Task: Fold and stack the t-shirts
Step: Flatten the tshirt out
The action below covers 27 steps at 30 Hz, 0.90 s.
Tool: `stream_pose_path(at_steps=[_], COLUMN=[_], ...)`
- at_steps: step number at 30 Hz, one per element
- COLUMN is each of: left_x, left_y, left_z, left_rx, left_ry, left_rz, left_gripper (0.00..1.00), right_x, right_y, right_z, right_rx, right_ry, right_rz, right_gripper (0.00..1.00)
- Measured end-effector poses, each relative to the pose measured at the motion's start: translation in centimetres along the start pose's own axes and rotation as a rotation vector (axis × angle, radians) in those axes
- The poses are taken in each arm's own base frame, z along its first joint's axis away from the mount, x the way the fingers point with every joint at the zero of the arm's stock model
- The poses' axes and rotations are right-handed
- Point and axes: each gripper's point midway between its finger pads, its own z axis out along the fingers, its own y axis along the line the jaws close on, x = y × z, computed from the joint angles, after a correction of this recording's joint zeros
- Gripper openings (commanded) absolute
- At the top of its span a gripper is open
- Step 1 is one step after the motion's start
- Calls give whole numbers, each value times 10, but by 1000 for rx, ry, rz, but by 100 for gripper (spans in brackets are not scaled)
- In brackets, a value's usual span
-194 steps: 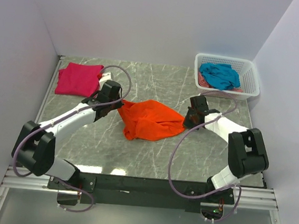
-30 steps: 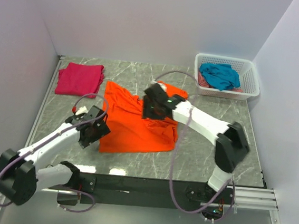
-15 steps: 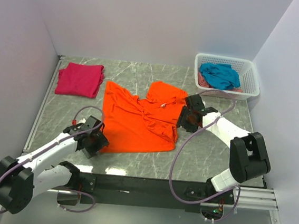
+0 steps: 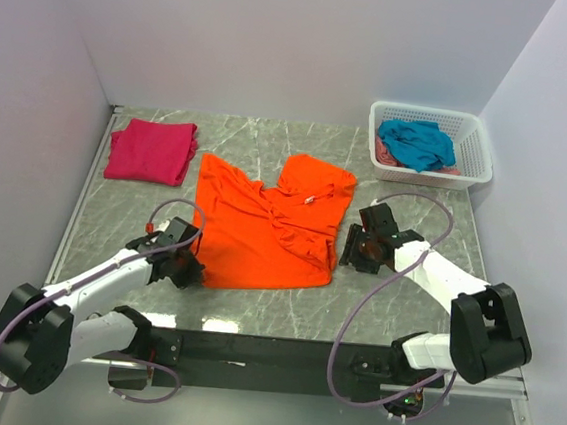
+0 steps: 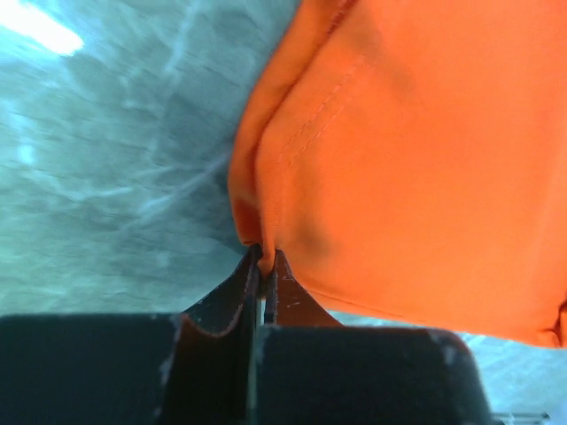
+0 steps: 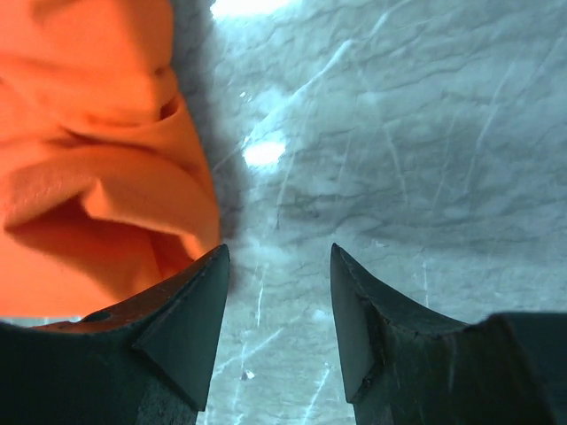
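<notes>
From above, the orange t-shirt [image 4: 266, 233] lies spread flat in the middle of the worktop [image 4: 395, 309], with bare marble on every side. Its near hem is close to the front edge. The magenta t-shirt [image 4: 151, 151] lies folded in the far left corner by the wall. The teal t-shirt [image 4: 416, 143] is bunched in the basket [image 4: 476, 141] at the far right. The left end effector [image 4: 190, 269] sits at the orange shirt's near left corner. The right end effector [image 4: 350, 249] is just off its right edge.

The left wrist view shows the left end effector [image 5: 264, 261] pinched closed on the hem corner of the orange t-shirt [image 5: 416, 159], with open worktop [image 5: 115, 159] to its left.

In the right wrist view the right end effector [image 6: 276, 257] is spread and empty over bare worktop [image 6: 425, 133], with the shirt's rumpled edge [image 6: 97, 177] beside its left finger.

Half a second earlier the left jaws stood open beside that corner, and the right end effector was touching the shirt's edge further back. The shirt itself has not shifted.
</notes>
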Motion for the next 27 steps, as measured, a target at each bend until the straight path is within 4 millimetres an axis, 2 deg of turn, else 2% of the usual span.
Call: stream_pose_path(at_steps=[7,13,19,22,27], left_x=[-10,-12,-12,-13,-12], left_y=[7,9,9,9,11], left_z=[-4,-4,-4,-4,-2], left_rx=[-23,-33,-33,-35,-46], left_ry=[-61,-72,-73,-74,-70], left_rz=[12,18,18,22,27], left_gripper=[1,1,1,1,1], right_x=[2,5,9,14,19], right_y=[17,37,46,52,61], right_z=[1,15,23,24,26], right_rx=[-70,-87,-100,-111,-127], right_ry=[-2,42,60,71,82], right_rz=[-61,-118,-138,-158,-175], right_gripper=[55,54,52,43,8])
